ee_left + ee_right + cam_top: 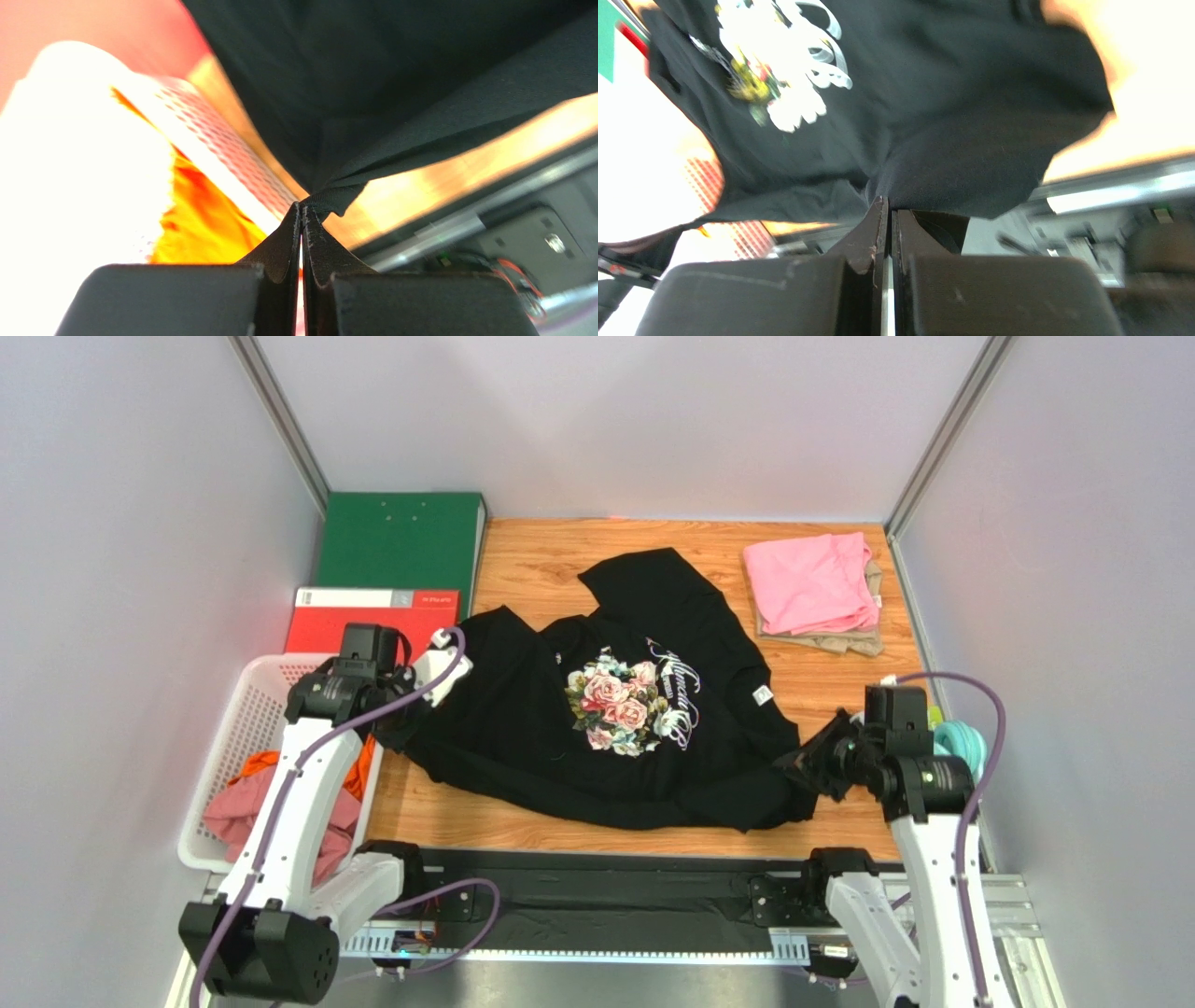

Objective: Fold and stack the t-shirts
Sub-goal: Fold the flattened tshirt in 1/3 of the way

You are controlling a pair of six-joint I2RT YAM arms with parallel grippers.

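The large black t-shirt with its pink-rose print lies spread and rumpled on the wooden table. My left gripper is shut on the shirt's near left corner; in the left wrist view the jaws pinch a fold of black cloth. My right gripper is shut on the near right corner, and its jaws bite black cloth. A folded pink t-shirt rests on a beige one at the back right. Orange and dusty-rose shirts lie in the basket.
A white lattice basket stands off the table's left edge, close to my left arm. A green binder and a red binder lie at the back left. A teal coiled bundle sits by my right wrist. Grey walls enclose the table.
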